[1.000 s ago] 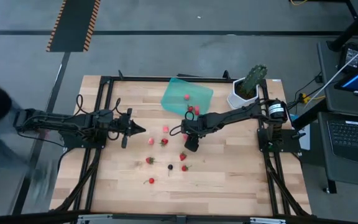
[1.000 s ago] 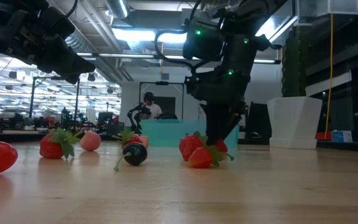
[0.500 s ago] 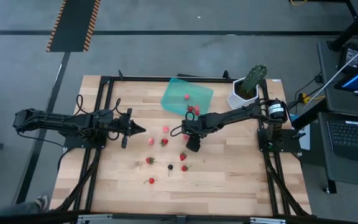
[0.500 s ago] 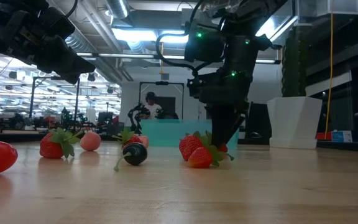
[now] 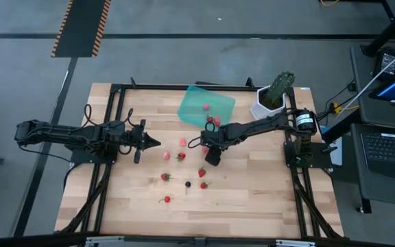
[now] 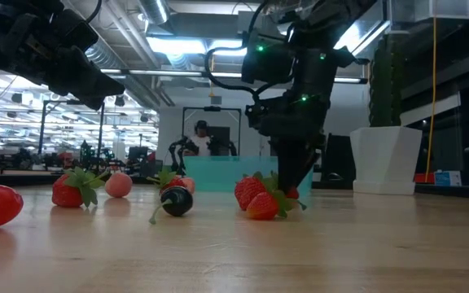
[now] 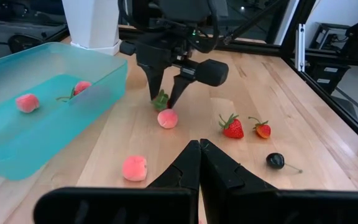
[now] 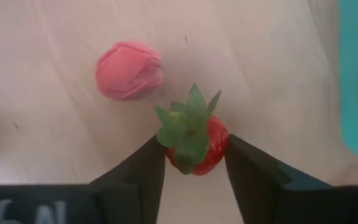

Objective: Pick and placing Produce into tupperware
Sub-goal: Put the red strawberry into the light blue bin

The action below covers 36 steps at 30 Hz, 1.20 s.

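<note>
My right tool (image 8: 192, 163) is lowered to the bench (image 5: 252, 199) just beside the near edge of the tupperware (image 5: 206, 105). Its fingers (image 8: 143, 171) stand one on each side of a red strawberry (image 8: 194, 138) with a green top, closely flanking it; I cannot tell whether they press on it. A pale pink berry (image 8: 129, 70) lies just beside that strawberry, farther from the tupperware. Three berries lie inside the tupperware. The remaining Produce (image 5: 166, 178) is scattered on the bench, well apart from the tupperware. My left tool (image 5: 155, 143) is fully closed, holding nothing, above the bench, well apart from the tupperware.
</note>
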Each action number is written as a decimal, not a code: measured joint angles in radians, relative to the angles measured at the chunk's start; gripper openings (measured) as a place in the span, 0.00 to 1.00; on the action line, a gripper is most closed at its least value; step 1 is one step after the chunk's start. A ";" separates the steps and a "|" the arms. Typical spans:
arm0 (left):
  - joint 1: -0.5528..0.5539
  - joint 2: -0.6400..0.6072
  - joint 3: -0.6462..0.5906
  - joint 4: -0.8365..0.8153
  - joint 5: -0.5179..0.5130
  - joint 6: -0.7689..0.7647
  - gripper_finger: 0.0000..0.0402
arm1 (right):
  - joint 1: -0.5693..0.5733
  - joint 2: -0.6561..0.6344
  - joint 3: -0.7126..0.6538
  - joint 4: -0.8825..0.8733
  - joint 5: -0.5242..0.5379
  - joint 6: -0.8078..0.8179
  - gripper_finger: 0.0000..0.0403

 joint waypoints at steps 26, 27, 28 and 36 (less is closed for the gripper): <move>0.000 0.000 0.000 -0.012 0.000 0.000 0.00 | -0.006 -0.021 0.001 -0.010 -0.015 -0.053 0.33; 0.000 0.000 0.000 -0.012 0.000 0.000 0.00 | -0.006 -0.030 0.002 -0.009 -0.015 -0.053 0.33; 0.000 0.000 0.000 -0.012 0.000 0.000 0.00 | -0.006 -0.039 0.003 -0.005 -0.015 -0.053 0.33; 0.000 0.000 0.000 -0.012 0.000 0.000 0.00 | 0.001 -0.120 0.003 -0.014 -0.016 -0.053 0.33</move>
